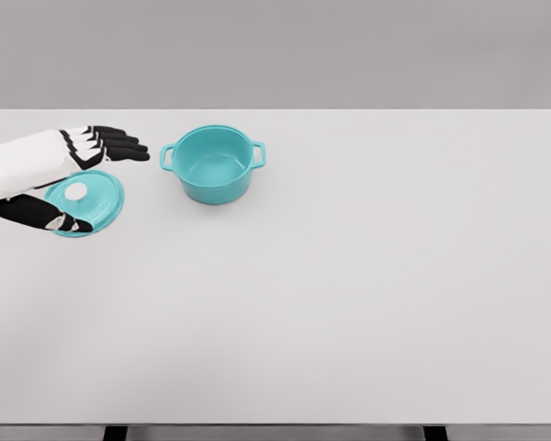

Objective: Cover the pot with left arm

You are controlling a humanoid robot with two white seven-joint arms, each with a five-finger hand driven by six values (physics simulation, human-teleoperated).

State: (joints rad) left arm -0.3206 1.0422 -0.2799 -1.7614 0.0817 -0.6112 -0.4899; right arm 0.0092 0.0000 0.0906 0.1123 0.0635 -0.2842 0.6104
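I am spreading my left hand (60, 179) open around the teal lid (87, 202), not yet gripping. It is lying at nine o'clock of the pot (213, 165), probably rigid, smooth, slippery; its white knob (77, 191) looks best to pinch.

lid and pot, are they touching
Apart. The head view shows bare white table between the teal lid, which lies flat to the left, and the open pot; the nearest pot handle stops short of the lid's rim.
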